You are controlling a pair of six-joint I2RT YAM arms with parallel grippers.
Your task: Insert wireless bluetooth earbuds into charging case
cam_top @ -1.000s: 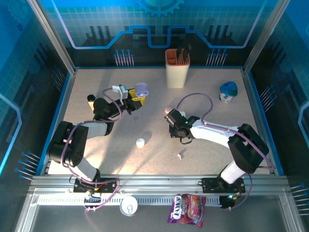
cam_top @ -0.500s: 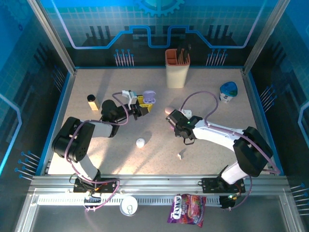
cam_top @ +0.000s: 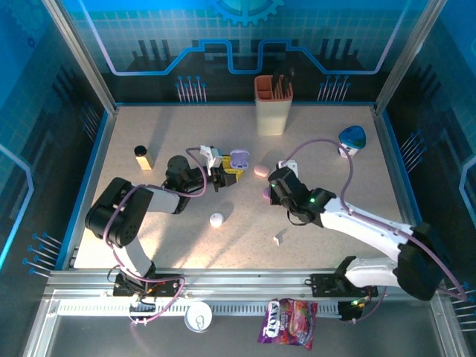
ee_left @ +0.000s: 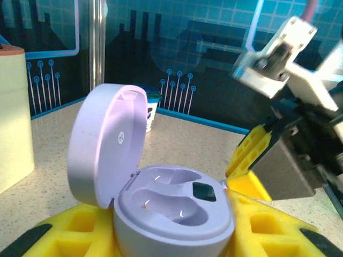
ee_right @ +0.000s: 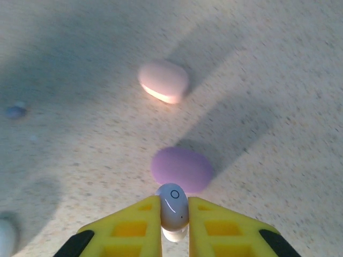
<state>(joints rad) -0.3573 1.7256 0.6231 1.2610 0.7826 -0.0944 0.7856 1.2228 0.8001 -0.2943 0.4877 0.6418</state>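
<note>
In the right hand (ee_right: 174,208) sits a pinched, glossy oval earbud (ee_right: 173,202); the left hand (ee_left: 171,227) clamps a rounded lilac case (ee_left: 174,206).

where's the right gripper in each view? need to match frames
Top external: right gripper mid-table, right of the open lilac case.
Left wrist: right gripper at right, beyond that case.
Right wrist: right gripper bottom centre, pinching an earbud.
Shared landmark: pink case just ahead of it, top and right wrist.
</note>
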